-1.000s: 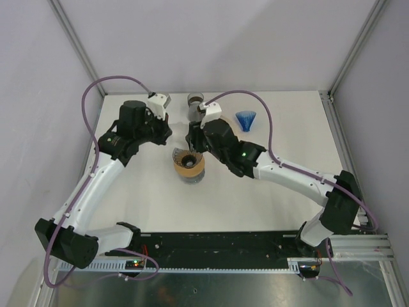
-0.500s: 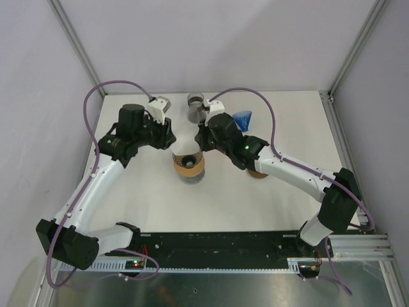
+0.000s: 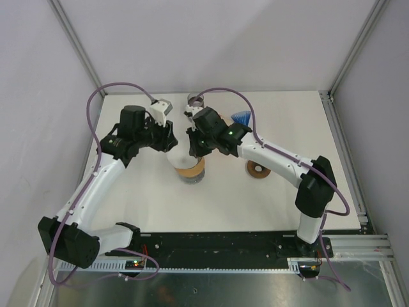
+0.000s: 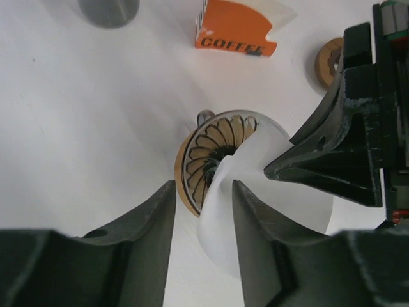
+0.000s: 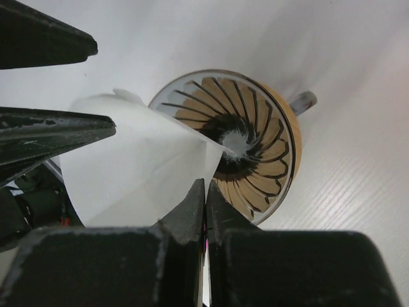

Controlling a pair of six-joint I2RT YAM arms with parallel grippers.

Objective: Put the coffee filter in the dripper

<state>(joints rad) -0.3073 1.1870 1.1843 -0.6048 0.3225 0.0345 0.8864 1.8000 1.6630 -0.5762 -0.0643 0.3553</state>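
The glass dripper with a wooden collar stands mid-table; it also shows in the left wrist view and the right wrist view. My right gripper is shut on the edge of the white paper coffee filter and holds it tilted, tip over the dripper's mouth. In the top view the right gripper hovers just above the dripper. My left gripper is open, and the filter has its near edge between the fingers. In the top view the left gripper is left of the dripper.
An orange coffee box and a grey cup stand behind the dripper. A blue fluted cone is at the back right. A wooden ring lies right of the dripper.
My right gripper has turned and come down over the dripper with the filter, uncovering the wooden ring. My left gripper has barely moved.
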